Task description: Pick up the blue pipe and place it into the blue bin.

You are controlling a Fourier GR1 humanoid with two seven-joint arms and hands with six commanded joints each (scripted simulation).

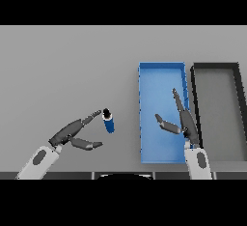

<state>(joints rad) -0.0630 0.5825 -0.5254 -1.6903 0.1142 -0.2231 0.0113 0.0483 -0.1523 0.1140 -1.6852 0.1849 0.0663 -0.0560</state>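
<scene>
Blue and short, the cylindrical pipe (109, 121) with its dark open end stands upright on the plain grey desk (67, 65), left of the blue rectangular bin (144, 114) and clear of it. The left hand (72, 134) reaches in from the lower left with its fingers straight and spread; the tip of its upper finger is right at the pipe's dark end, though I cannot tell whether it touches, while the thumb points out below the pipe, apart from it. The right hand (185, 123) hangs over the bin's right side, fingers extended and thumb spread, holding nothing. A dark grey rectangular bin (240, 104) sits just beside the blue one, on its right.
</scene>
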